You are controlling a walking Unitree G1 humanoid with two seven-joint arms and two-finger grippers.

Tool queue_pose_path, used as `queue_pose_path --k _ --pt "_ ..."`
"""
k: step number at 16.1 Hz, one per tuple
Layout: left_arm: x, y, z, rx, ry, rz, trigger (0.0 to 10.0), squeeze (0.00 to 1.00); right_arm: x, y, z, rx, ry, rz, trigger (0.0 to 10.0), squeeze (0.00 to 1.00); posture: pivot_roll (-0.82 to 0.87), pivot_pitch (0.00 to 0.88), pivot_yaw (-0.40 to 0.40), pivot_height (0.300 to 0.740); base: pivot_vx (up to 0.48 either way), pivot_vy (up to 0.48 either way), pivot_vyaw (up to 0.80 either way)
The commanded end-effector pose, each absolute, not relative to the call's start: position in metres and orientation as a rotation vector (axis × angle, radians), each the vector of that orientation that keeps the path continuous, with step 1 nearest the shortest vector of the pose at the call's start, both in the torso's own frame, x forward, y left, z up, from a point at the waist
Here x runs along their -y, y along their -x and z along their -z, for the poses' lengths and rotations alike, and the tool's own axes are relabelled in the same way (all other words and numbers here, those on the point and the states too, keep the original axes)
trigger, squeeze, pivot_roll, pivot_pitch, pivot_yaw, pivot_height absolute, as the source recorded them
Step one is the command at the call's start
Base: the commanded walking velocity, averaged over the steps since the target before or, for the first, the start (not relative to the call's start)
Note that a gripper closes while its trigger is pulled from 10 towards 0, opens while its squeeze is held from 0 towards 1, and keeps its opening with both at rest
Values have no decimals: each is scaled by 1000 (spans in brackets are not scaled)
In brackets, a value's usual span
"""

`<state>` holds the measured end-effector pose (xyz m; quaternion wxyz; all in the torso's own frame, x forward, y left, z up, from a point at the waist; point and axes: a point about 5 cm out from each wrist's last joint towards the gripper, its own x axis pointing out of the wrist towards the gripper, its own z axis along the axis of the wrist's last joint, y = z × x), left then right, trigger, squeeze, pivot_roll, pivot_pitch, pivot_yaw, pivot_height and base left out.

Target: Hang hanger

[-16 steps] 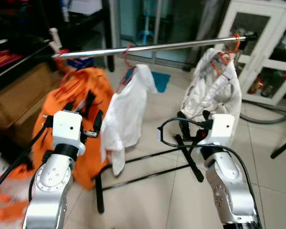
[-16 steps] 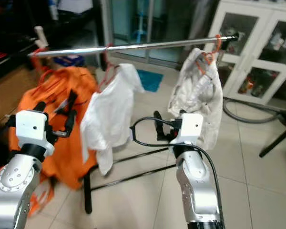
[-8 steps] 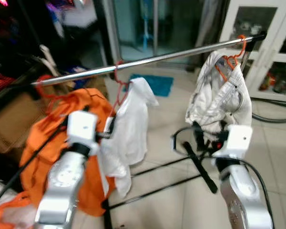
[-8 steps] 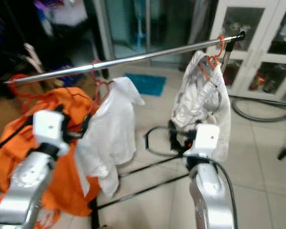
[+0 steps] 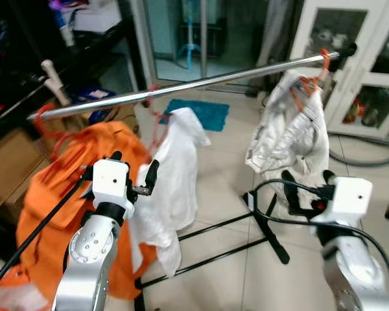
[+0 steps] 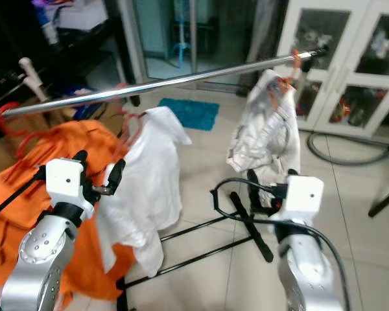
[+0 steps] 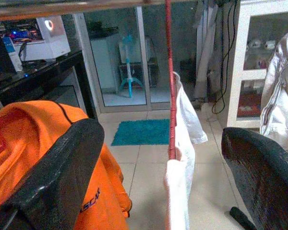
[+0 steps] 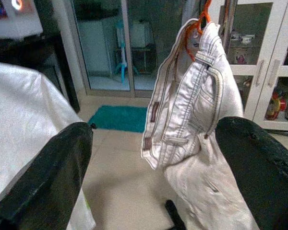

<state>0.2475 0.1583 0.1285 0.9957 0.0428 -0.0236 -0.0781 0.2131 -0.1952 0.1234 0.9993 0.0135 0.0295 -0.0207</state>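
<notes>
Chrome rail (image 5: 201, 83) spans a black-legged rack, carrying three loaded hangers. An orange garment (image 5: 71, 188) hangs at the robot's left end, a white shirt (image 5: 172, 175) on a red hanger (image 7: 170, 86) near the middle, and pale jeans (image 8: 192, 96) on an orange hanger (image 5: 311, 81) at the right end. Left pincer (image 5: 131, 175), fingers spread and empty, is raised just before the shirt. Right pincer (image 5: 306, 184), likewise spread and empty, faces the jeans.

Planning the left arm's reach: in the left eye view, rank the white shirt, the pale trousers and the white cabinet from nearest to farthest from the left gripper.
1. White shirt, right beside the left gripper, mid-rail.
2. Pale trousers, at the rail's right end.
3. White cabinet, behind the trousers, far right.
</notes>
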Motion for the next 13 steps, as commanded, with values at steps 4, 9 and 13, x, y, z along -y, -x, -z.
queue_pose_path --k 4,9,13 --pt "-149 -250 -132 61 -88 201 10000 0 221 -194 -143 -51 21 162 10000 0 -181 75 96 740 0 0 0" --pt "-137 -270 -137 109 -56 228 10000 0 216 -192 -141 -38 -9 174 10000 0 -220 131 185 740 0 0 0" --pt "-159 -261 -135 100 -77 108 10000 0 194 -213 -140 -19 -59 58 10000 0 -129 93 105 740 0 0 0"
